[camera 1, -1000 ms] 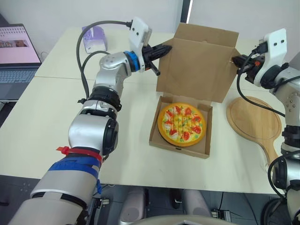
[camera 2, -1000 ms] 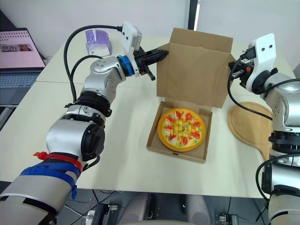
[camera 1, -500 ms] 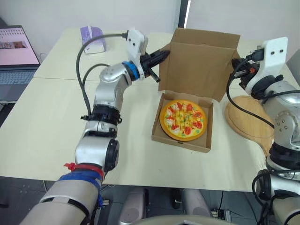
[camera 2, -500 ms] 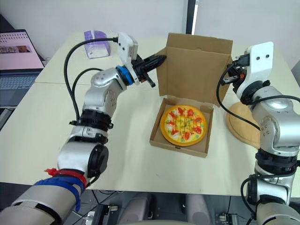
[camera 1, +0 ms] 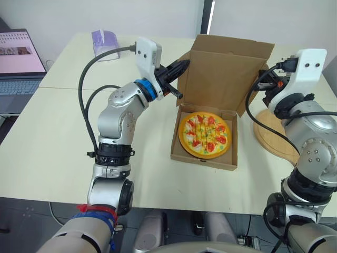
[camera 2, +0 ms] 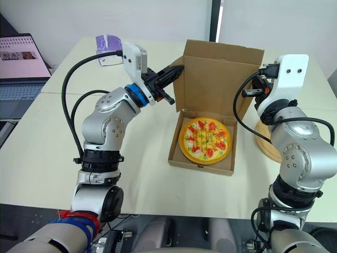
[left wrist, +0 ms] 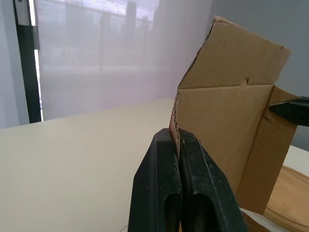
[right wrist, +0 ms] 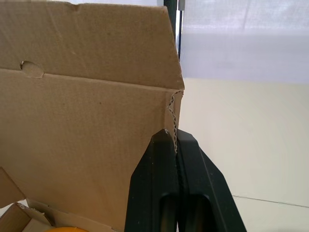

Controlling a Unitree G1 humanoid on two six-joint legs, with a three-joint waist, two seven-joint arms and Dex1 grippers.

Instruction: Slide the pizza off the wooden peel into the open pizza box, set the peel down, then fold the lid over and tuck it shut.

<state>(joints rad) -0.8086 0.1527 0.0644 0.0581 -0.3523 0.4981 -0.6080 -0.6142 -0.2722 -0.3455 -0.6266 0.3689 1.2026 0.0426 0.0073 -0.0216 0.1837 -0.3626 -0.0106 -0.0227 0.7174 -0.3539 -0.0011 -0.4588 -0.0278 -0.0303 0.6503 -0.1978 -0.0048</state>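
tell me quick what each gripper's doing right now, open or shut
The left gripper is shut on the lid, pinching its left edge.
The right gripper is shut on the lid's right edge.

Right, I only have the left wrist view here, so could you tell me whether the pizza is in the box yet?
Observer: Yes, the pizza lies flat in the box, below the raised lid.
Operator: Thanks. Is that black tip opposite me the right gripper?
Observer: Yes, the right gripper is shut on the lid's right edge.
Operator: And the peel, please?
Observer: The peel lies flat on the table, to the right of the box, with nothing holding it.
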